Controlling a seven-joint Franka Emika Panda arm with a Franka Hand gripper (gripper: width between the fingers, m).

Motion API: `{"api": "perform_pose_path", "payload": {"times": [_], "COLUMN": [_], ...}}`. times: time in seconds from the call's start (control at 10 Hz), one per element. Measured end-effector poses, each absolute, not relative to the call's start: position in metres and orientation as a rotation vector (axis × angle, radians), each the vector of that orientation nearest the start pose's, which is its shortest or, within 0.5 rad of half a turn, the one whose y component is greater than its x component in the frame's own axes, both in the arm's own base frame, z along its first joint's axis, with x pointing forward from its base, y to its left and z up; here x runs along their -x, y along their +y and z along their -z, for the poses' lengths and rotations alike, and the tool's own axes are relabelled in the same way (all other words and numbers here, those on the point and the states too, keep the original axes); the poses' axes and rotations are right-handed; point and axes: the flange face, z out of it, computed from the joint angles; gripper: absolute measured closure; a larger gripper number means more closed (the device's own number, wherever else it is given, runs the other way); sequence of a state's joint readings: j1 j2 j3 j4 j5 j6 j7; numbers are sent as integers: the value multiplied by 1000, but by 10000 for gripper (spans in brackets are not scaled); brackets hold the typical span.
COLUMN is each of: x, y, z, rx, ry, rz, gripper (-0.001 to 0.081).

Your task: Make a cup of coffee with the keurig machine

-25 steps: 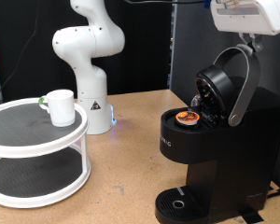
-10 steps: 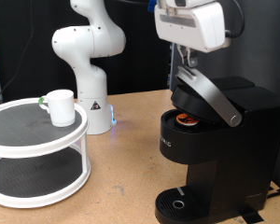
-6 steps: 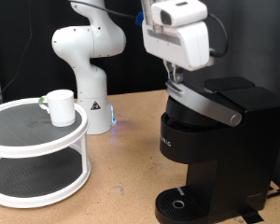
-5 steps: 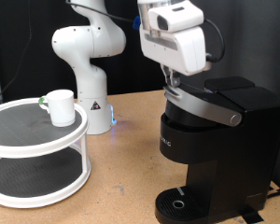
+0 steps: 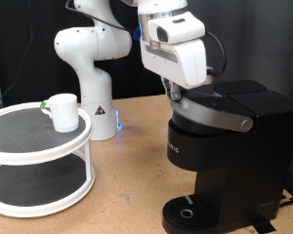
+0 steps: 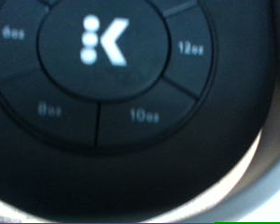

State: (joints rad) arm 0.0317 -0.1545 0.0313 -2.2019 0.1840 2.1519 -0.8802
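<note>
Over on the exterior view's right, the keurig machine (image 5: 220, 156) is standing on the wooden counter (image 5: 127, 185) with its lid almost down and the silver-grey handle (image 5: 217, 115) lying across the top. Right above that lid, the gripper (image 5: 178, 95) is hanging at the end of the white hand, pressing close to the handle's end on the exterior view's left; its fingers are together, though the hand's bulky housing is hiding most of them. Nothing is showing between the fingers.

Through the wrist view, the machine's round black button panel (image 6: 112, 84) is filling almost the whole picture, with a white K logo (image 6: 105, 41) at the centre and size labels around it, so the hand is looking at the brewer's top from very near.

Well apart from the gripper, toward the exterior view's left, the cup (image 5: 62, 111) is sitting upright on the upper tier of a round white two-level stand (image 5: 39, 161), its handle turned toward the exterior view's left. Between the stand and the brewer, the robot base (image 5: 93, 68) is rising from the counter. Down at the brewer's foot, the round drip tray (image 5: 188, 213) is carrying no cup.
</note>
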Motion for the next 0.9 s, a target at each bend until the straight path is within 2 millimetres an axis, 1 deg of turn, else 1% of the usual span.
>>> {"api": "perform_pose_path", "payload": {"times": [0.2,0.6,0.9], "x": [-508,-510,-511], "y": [36,31,30], "z": [-445,-409,-408], "rx": [2786,2826,2835], "ry": [-1265,-1264,-1261], "rz": [227,221,234], "gripper": [804,804,804]}}
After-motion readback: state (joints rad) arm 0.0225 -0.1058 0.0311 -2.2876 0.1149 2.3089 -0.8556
